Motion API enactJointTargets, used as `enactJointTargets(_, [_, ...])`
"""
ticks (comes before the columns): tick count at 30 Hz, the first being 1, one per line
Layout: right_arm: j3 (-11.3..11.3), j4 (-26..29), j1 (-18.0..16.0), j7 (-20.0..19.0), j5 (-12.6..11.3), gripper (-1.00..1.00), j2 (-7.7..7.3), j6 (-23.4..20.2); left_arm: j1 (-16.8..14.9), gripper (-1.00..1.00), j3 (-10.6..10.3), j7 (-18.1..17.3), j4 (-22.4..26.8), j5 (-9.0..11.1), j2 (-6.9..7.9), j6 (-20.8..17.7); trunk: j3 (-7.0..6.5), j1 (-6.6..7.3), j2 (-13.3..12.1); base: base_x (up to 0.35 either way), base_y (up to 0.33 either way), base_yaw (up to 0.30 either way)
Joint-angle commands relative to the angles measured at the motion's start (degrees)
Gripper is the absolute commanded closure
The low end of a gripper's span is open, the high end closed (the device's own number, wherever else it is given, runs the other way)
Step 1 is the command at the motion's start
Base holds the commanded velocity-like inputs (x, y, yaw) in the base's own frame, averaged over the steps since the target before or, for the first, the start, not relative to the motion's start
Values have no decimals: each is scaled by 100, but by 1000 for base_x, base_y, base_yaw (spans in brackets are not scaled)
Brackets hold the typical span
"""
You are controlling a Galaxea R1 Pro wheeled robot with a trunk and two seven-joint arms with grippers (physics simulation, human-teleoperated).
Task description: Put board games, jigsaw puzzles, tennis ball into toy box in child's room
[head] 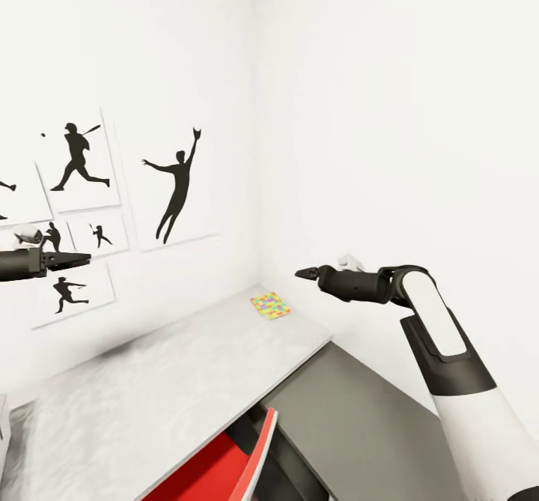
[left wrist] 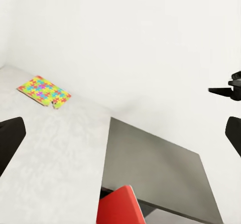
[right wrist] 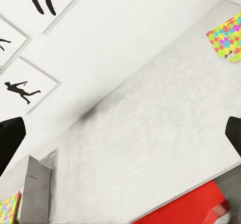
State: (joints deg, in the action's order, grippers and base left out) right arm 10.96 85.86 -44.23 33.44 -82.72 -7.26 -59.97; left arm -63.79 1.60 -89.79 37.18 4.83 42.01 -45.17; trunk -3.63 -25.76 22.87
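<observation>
One jigsaw puzzle (head: 270, 305), a flat multicoloured slab, lies at the far corner of the pale table (head: 172, 381), close to both walls; it appears again as the puzzle (left wrist: 44, 91) and the puzzle (right wrist: 228, 35). A light grey wall of the toy box (right wrist: 37, 189) stands at the table's other end, its edge just inside the head view (head: 2, 426). A second multicoloured patch (right wrist: 10, 209) sits against that wall; I cannot tell whether it is inside. My left gripper (head: 75, 261) and right gripper (head: 303, 273) hover open and empty above the table.
A red chair (head: 224, 463) is tucked under the table's near edge. A lower dark-grey-topped cabinet (head: 359, 418) adjoins the table on the right, against the white wall. Black sports-silhouette prints (head: 176, 186) hang on the wall behind the table.
</observation>
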Motion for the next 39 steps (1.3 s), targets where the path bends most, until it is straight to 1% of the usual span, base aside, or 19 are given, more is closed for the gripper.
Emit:
enactJointTargets(1, [10,3,-10,73,-50,-100,17,-3,-2,-100,-2,-21,0,0,-6,-61,3,-2,5,0,-29,-2])
enactJointTargets(8, [38,6,-17,111,-57,-100,76,-3,-2,-100,-2,-21,0,-5,-32,-62,3,-2,5,0,-12,-1])
enactJointTargets(23, [50,-1,24,101,-61,-100,84,-3,0,-100,-2,-21,-3,-8,-43,-62,3,-2,5,0,-1,0])
enactJointTargets(26, [56,-24,32,101,-55,-100,84,-3,3,-100,-2,-21,-1,-8,-75,-62,3,-2,5,0,0,0])
enactJointTargets(30, [74,-59,41,101,-35,-100,81,-3,6,-100,-7,-21,-1,-8,-156,-62,3,-2,5,0,0,0])
enactJointTargets(35, [203,-300,57,99,34,-100,24,-3,7,-100,-10,-21,-7,-8,-211,-62,3,-2,5,0,0,0])
enactJointTargets(39, [263,-603,46,76,240,-100,-3,-3,7,-100,-11,-21,-8,-8,-223,-62,3,-2,5,0,0,0])
